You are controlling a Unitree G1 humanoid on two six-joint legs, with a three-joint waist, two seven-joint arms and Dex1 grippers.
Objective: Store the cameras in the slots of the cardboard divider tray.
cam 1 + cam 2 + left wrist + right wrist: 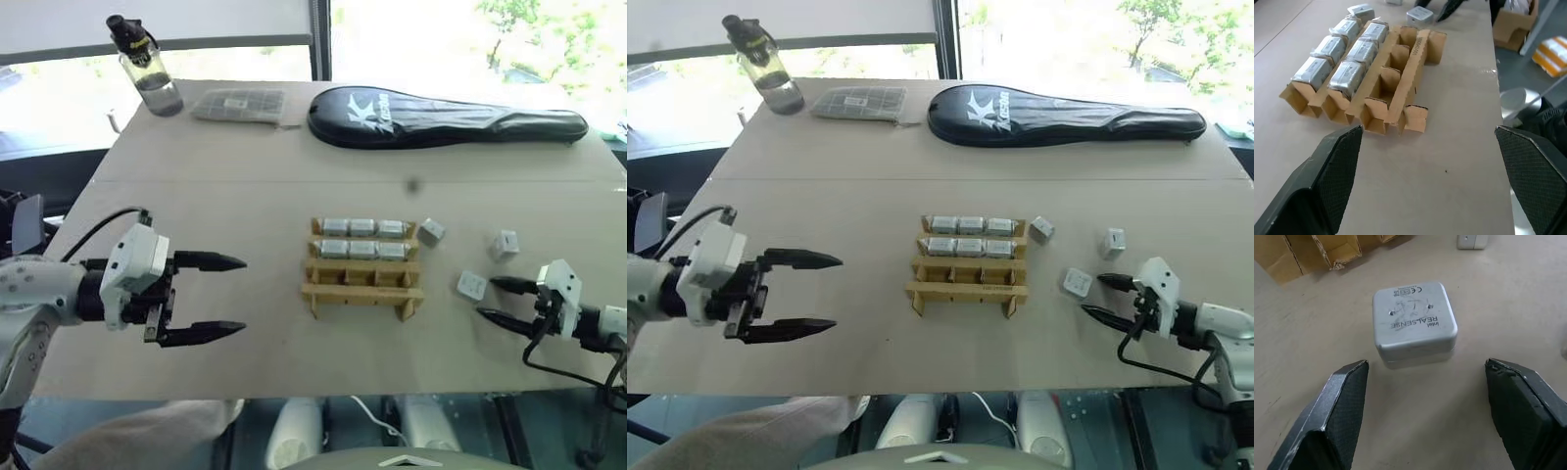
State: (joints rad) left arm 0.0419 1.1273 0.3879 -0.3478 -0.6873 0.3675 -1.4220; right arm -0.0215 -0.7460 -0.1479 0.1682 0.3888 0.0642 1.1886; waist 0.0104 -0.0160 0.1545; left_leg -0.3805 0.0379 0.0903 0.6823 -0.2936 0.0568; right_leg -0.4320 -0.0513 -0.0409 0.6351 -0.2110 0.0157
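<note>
**Mia:** If you start at the left side, what do you see?

**Ben:** The left tool (227, 296) is up over the tabletop (245, 196). Its two black fingers are wide apart and there is nothing between them. It points toward the middle, where the tray is.

**Mia:** What is at the far edge on that side?

**Ben:** A clear water bottle (147, 69) with a black cap. Next to it lies a flat grey-green packet (240, 104).

**Mia:** And in the middle?

**Ben:** The cardboard divider tray (362, 284) sits flat on the tabletop. It has three rows of slots. The two far rows are full, with three cameras in each, so six stored cameras (362, 239). The near row is empty.

**Mia:** What is behind the tray?

**Ben:** A long black racket bag (441, 117) lies near the far edge.

**Mia:** Are there more cameras?

**Ben:** Yes, three loose ones to the right of the tray. One small camera (432, 231) is just beside the tray's far right corner. Another camera (505, 244) is farther right. The nearest camera (1414, 324) lies flat, with writing on its top.

**Mia:** And the right tool?

**Ben:** The right tool (500, 300) is low at the right edge. Its fingers are open and hold nothing. The nearest camera is just in front of the fingertips, and they do not touch it.
</note>
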